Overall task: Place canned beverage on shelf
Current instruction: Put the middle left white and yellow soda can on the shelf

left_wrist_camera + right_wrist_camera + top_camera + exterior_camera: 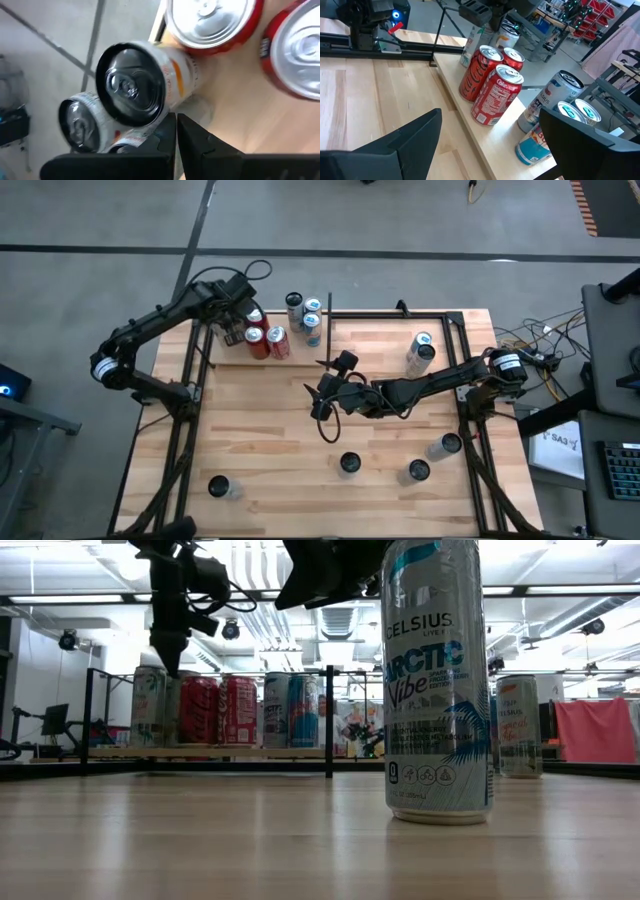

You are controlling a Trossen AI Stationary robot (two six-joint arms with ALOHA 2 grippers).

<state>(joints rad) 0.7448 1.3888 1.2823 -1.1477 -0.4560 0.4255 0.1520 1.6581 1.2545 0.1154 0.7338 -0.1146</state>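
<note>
Celsius can is standing upright nearest the low camera, just in front of the right gripper — jaws gaping, empty, nearer arm. Shelf is lying ahead; left gripper is hovering there — clenched, empty.

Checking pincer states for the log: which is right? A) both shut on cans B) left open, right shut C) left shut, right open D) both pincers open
C: in the left wrist view the left pincer has its two dark fingers pressed together above the cans on the shelf, gripping nothing, while in the right wrist view the right pincer has its fingers spread wide with nothing between them.
</note>
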